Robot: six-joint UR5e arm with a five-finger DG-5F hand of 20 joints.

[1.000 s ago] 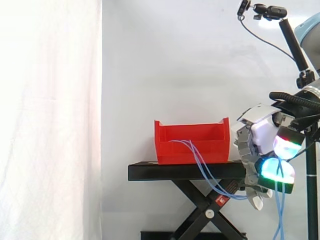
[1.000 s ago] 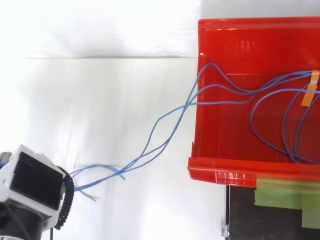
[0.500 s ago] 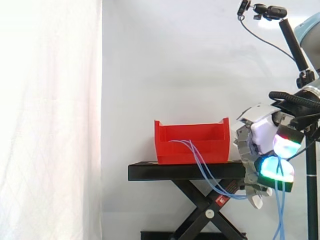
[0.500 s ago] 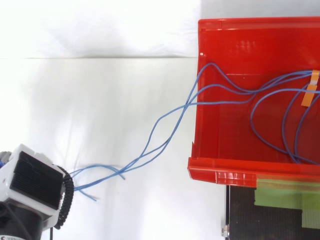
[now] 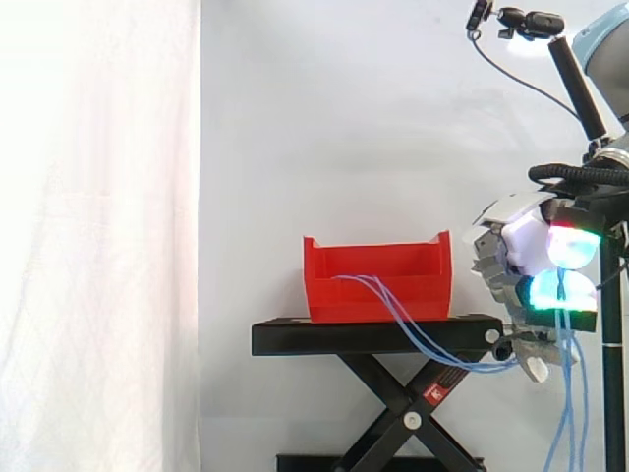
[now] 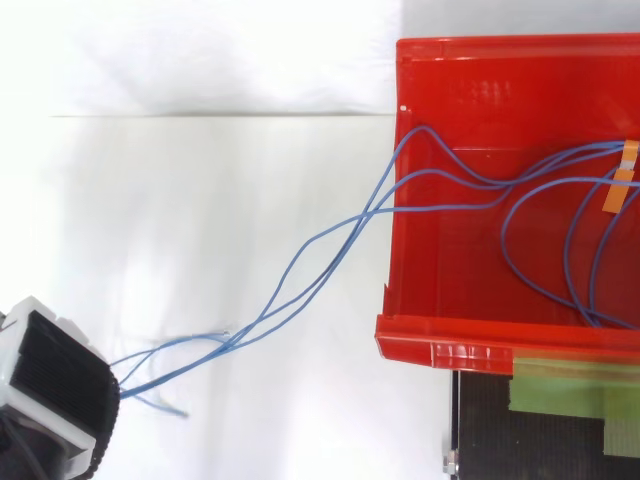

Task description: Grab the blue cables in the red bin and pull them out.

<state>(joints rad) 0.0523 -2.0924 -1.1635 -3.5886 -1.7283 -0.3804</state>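
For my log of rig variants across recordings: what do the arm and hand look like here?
The hand has a white shell and grey segmented fingers; its thick fingertip pads glow red, green and cyan. From above, its housing is a white block with a black ribbed panel. The arm is pale blue-grey with a rounded joint.

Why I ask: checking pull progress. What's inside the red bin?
Blue cables loop over the red bin's floor, orange tape on them, and leave over its wall toward the hand. From the side, the wall hides its inside.
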